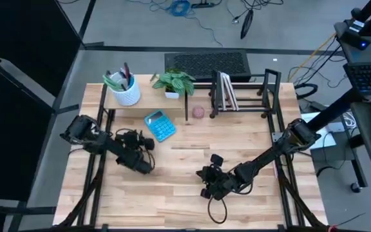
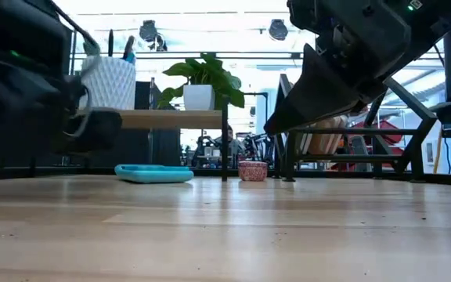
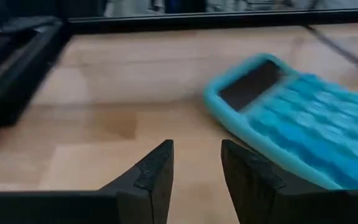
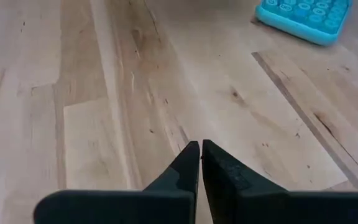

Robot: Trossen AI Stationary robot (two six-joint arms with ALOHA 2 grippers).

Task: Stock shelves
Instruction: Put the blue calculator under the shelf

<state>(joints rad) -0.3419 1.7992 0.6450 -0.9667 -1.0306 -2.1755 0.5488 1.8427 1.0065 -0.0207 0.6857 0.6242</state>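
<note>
**Item: calculator** [image 1: 160, 125], turquoise, flat slab. Lies on the bench in front of the pale-wood riser shelf [image 1: 148, 96], toward the bench's left half, set askew. Judged light, rigid plastic, smooth-backed and likely to slide on the wood if nudged. Sits too low for a top grasp across its face; best taken across its narrow width at the long edges, or tipped up at one corner first.

**Item: small pink pot** [image 1: 198, 112]. Stands on the bench between the two shelf units, near the rear edge. Judged light and small; a pinch at the rim or across the body should serve.

**Shelves.** Riser shelf at the rear left of the bench, carrying a white pen cup [image 1: 125, 89] and a potted plant [image 1: 175, 83]. Black wire rack [image 1: 243, 95] at the rear right, with books or folders [image 1: 225, 91] standing between its dividers.

**Left gripper** [image 1: 144, 165]. Low over the bench toward its left edge, fingers parted with a modest gap. In its wrist view the calculator [image 3: 297, 124] lies just ahead and to one side of the fingertips, near but not touching and not between them.

**Right gripper** [image 1: 208, 183]. Over the front-centre of the bench, fingers pressed together on nothing. The calculator [image 4: 306, 17] lies well apart from it, further toward the rear.
</note>
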